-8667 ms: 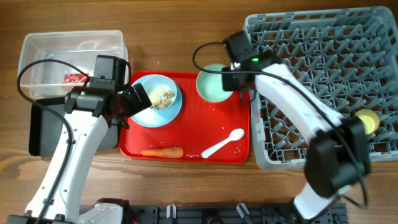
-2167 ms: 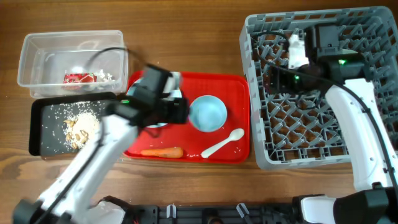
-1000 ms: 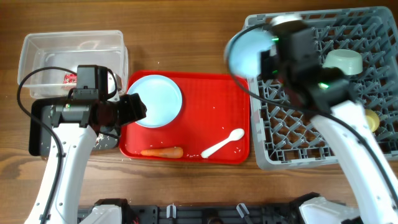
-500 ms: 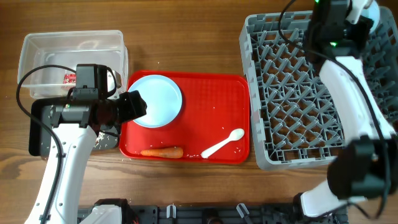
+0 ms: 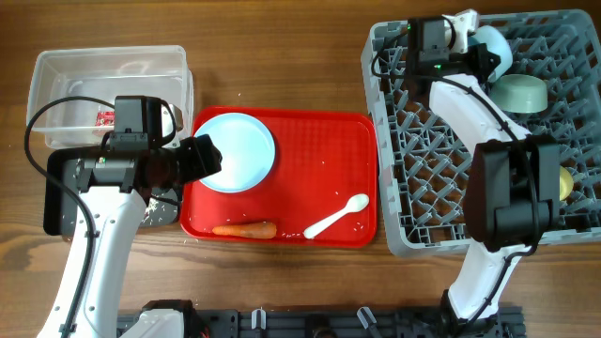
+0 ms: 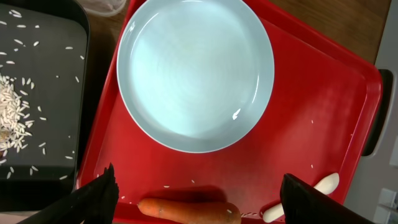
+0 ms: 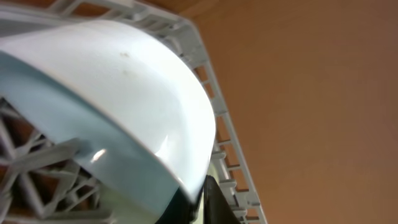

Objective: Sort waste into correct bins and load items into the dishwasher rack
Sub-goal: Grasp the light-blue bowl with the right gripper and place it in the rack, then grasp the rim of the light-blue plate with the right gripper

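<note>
Reading from the left, we find the left gripper (image 6: 198, 174) hanging wide open and empty over the red tray (image 6: 311, 124), above the light blue plate (image 6: 196, 71) lying flat there. We judge the plate stiff, light and slick, best pinched at its raised rim. At the far edge of the dishwasher rack (image 5: 423, 197), the right gripper (image 5: 472, 49) appears clamped on the rim of a pale bowl (image 7: 124, 81), smooth and liable to slip.

White arms (image 5: 103, 244) with black joints (image 5: 512, 192) and looping black cables (image 5: 42, 113).
</note>
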Controlling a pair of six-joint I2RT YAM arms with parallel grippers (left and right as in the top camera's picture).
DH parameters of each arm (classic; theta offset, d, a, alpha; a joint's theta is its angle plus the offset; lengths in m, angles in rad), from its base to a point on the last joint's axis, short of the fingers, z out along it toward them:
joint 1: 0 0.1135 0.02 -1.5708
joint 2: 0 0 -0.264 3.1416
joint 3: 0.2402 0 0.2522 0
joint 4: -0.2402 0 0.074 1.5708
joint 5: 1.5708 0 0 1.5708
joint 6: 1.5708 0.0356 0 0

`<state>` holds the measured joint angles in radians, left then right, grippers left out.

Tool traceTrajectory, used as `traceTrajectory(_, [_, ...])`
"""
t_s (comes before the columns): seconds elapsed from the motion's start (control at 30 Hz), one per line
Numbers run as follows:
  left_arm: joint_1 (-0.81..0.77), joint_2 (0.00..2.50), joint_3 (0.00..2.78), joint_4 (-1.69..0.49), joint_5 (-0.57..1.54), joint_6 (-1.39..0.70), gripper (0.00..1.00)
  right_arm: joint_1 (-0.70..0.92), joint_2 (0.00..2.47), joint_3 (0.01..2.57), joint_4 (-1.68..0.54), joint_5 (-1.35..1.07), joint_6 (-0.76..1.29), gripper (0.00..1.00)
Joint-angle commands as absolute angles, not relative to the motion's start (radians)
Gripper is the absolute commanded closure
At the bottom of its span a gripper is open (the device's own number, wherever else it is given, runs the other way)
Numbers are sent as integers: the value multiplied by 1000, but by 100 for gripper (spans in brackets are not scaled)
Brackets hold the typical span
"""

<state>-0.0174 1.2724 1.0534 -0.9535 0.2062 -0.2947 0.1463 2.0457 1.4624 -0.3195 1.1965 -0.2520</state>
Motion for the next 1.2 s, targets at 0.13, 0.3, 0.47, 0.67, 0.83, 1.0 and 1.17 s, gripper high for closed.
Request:
traceTrajectory(0.13, [-10, 1264, 1053, -951, 208, -303, 14, 175, 1988, 1460, -572, 925, -94, 39])
traceTrajectory(0.3, [-10, 1264, 1053, -952, 208, -303, 9, 187, 1766, 1460, -667, 604, -95, 21])
traceTrajectory(0.47, [-7, 1264, 1053, -1013, 139, -323, 7, 293, 1612, 1460, -704, -58, -61, 18])
traceTrajectory(0.67, [149, 1264, 1053, -1087, 35, -434, 0, 533, 1745, 1460, -664, -186, 121, 17])
traceTrajectory(0.83, [280, 1264, 1053, -1108, 36, -439, 0, 681, 1976, 1460, -552, -181, 328, 23])
traceTrajectory(1.0, [284, 1264, 1053, -1108, 36, -439, 0, 706, 2123, 1460, -480, -179, 472, 38])
traceTrajectory(1.17, [284, 1264, 1053, -1109, 36, -439, 0, 702, 2151, 1460, -610, 30, 556, 61])
